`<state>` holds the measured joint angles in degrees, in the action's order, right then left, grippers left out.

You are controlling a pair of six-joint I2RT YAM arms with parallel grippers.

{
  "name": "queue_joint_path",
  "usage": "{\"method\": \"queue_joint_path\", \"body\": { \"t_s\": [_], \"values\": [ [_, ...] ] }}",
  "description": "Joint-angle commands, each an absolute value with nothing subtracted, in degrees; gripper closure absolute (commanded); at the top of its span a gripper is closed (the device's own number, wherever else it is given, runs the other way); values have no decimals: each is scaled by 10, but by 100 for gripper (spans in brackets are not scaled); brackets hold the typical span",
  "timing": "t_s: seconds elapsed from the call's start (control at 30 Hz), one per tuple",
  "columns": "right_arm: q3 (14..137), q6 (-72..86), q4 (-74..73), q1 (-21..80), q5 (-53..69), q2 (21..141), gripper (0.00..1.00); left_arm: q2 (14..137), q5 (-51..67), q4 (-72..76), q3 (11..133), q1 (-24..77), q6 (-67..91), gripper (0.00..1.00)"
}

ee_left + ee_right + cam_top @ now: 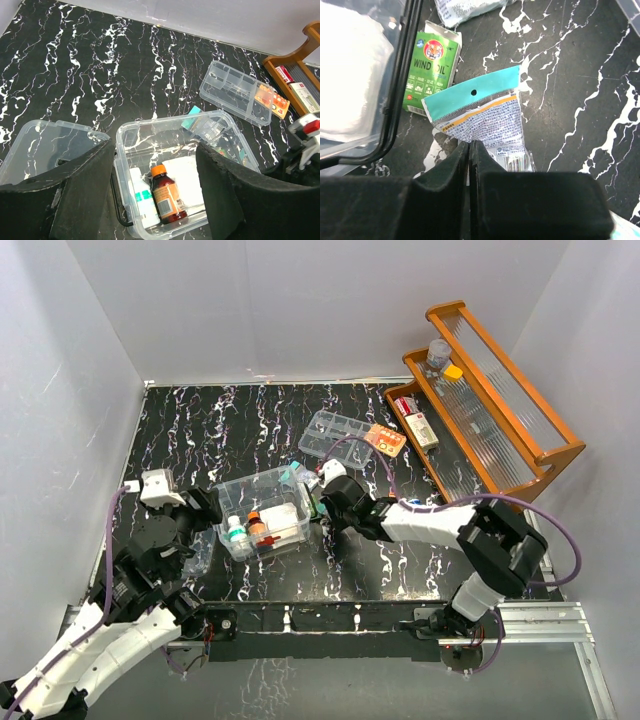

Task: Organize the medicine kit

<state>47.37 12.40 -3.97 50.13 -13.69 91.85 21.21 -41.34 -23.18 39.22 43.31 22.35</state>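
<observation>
We see the medicine kit (170, 121) open near the front middle of the bench (250, 420), with a brown bottle (167, 200) inside. Our left gripper (154, 150) hangs with its jaws spread above the kit's left rim, and the clear lid (45, 142) lies just beside it. Our right gripper (470, 145) is pinched closed on a teal-topped sachet (475, 95) at the kit's right wall, near a green Wind Oil packet (431, 65). Behind the kit the bench runs open to its back edge.

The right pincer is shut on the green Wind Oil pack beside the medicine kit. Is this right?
No. The right pincer is shut on the teal-topped sachet; the green Wind Oil pack lies free beside the medicine kit. The right wrist view shows it.
</observation>
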Motion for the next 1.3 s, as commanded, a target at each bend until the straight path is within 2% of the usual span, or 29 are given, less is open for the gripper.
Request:
{"method": "queue_joint_path", "body": {
  "t_s": [0.0, 0.3, 0.53, 0.63, 0.8, 0.9, 1.27],
  "values": [
    [462, 174, 30, 492, -153, 851, 98, 225, -410, -223, 399, 433, 235, 35],
    [440, 234, 47, 466, -129, 737, 100, 253, -367, -201, 395, 433, 272, 32],
    [466, 272, 33, 466, -57, 672, 100, 321, -219, -140, 399, 433, 320, 29],
    [487, 298, 30, 465, -12, 666, 100, 357, -194, -129, 410, 433, 325, 29],
    [551, 350, -12, 465, 74, 697, 100, 375, -326, -196, 424, 433, 374, 29],
    [576, 389, -7, 469, 129, 720, 100, 359, -361, -211, 429, 433, 362, 29],
    [699, 410, -87, 569, 25, 847, 100, 274, -469, -265, 426, 433, 314, 28]
  ]
}}
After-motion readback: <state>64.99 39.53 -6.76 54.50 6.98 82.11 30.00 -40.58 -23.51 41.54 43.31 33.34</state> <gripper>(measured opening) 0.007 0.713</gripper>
